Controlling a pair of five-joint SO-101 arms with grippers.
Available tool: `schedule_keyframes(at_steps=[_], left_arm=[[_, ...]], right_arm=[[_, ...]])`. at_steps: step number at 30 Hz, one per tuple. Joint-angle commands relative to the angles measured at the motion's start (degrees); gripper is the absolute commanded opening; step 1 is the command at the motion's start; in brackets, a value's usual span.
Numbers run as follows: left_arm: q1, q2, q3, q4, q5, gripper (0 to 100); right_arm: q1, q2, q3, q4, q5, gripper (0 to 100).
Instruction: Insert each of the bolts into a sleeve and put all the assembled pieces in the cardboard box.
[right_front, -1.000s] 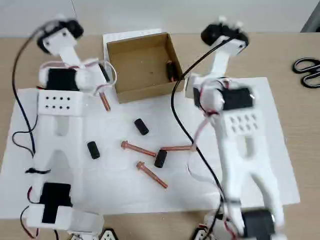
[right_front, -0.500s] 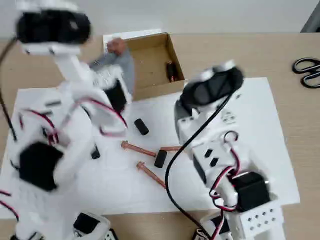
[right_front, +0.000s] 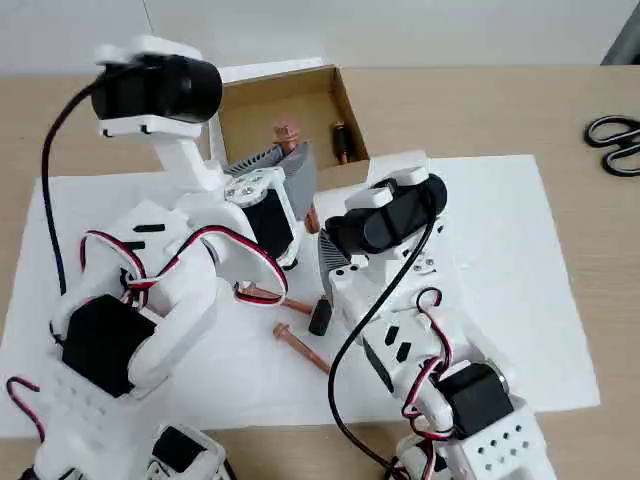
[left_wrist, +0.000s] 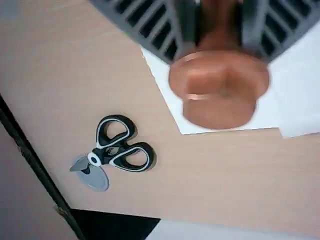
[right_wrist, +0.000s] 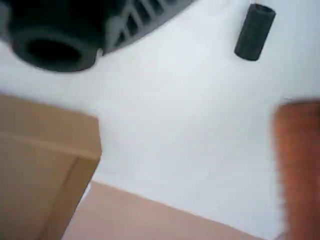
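Smack in the middle of the insertion step, by the look of it. Got a copper-coloured wide-headed bolt (right_front: 288, 133) pinched tight in the left gripper (right_front: 284, 172), head toward the open brown cardboard box (right_front: 265, 105), shaft slanting down toward the other arm. Same bolt head front and centre between the grey ribbed jaws in the left wrist view. Over at the right gripper (right_front: 331, 262): clamped around a short black cylindrical sleeve (right_wrist: 52, 47), open bore showing, near the bolt's tip and low over the white paper sheet (right_front: 520, 260).

Already one finished piece (right_front: 342, 142) lying inside the box against a side wall. Loose on the paper: more copper bolts (right_front: 302, 349) and a spare black sleeve (right_front: 321, 316), close together. Black-handled scissors (right_front: 615, 140) parked well off on the wooden table (right_front: 500, 110), nothing to do with this.

Next up, probably: line the shaft up with that bore, push it through, then drop the pair in the box. Needs both axes matched pretty closely, otherwise just jamming on the sleeve's rim.
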Motion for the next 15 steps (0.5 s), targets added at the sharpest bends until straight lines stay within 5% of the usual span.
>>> schedule_keyframes(at_steps=[1, 15], left_arm=[[0.4, -1.1, -0.1, 1.4, 1.0, 1], [0.8, -1.0, 3.4, -0.9, 1.4, 1]], right_arm=[[-0.5, -1.5, -0.3, -1.1, -2.2, 0.2], [-4.5, -1.5, -0.4, 0.2, -2.9, 0.2]])
